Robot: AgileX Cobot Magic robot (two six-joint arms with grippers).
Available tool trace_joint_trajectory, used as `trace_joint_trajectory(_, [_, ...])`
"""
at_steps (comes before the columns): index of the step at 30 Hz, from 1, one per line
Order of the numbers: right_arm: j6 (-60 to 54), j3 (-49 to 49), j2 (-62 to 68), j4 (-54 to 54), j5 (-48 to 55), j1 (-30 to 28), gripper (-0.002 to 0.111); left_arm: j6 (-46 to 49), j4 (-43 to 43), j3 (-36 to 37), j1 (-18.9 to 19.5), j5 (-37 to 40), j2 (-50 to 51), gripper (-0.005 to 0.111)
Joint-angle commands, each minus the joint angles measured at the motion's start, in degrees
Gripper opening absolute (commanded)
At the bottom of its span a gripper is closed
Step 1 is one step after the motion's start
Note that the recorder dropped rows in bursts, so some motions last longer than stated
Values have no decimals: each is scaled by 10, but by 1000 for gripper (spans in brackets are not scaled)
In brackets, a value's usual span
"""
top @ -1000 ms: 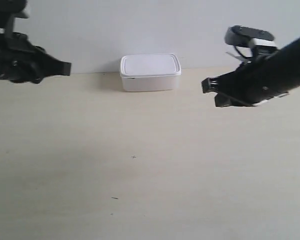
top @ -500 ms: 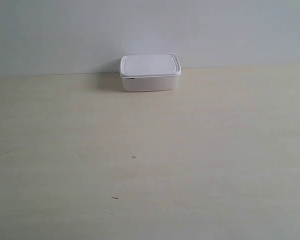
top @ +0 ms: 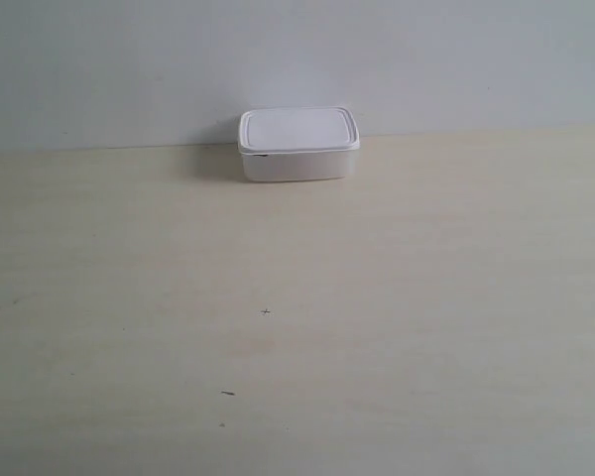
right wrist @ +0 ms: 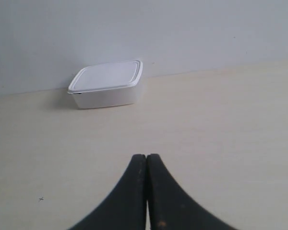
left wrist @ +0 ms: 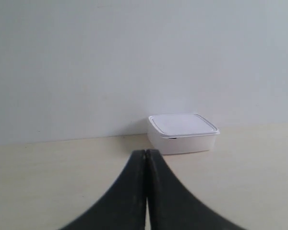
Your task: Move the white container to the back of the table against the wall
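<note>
Left pincer (left wrist: pixel 146 153) closed, empty, right pincer (right wrist: pixel 146 157) likewise, both cut off by frame, white container (top: pixel 298 144) by wall (top: pixel 297 59), rear hidden

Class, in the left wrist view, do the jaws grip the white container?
No: the left gripper has shut, empty jaws; the white container sits apart by the wall.

White container (top: pixel 298 145) in smooth plastic; table (top: pixel 397 317) matt, pale, wood-look; wall (top: pixel 278 59) plain, smooth, matt.

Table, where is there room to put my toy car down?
Nearly everywhere. The table is bare in front of the white container and on both sides of it along the wall. Only the container's own spot by the wall is taken.
</note>
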Motion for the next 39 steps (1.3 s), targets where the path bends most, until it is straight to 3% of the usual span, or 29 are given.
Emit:
trace_joint_trajectory(1, [2,3,1,-3,-2,-3,0,2,1,2,2,-3,2,0])
trace_joint_trajectory(6, [2,5,-64,-3,-2,-3,0,2,2,2,4,-2,-12,0])
trace_joint_trajectory(11, [2,30,-141,-5,-14,-14,0,2,2,22,89,-1,-78,0])
trace_joint_trajectory(14, [2,59,-157,-5,-15,-51,0,2,8,39,141,-2,-105,0])
trace_joint_trajectory(18, [2,103,-171,-5,-15,-110,0,2,34,66,175,-2,-131,0])
trace_joint_trajectory(22, [2,126,-184,-5,-15,-136,0,2,34,80,177,2,-135,0])
trace_joint_trajectory(35, [2,140,-185,-5,-17,-136,0,2,29,94,177,44,-127,0])
trace_joint_trajectory(39, [2,156,-186,-37,-78,-136,0,2,29,97,177,45,-127,0])
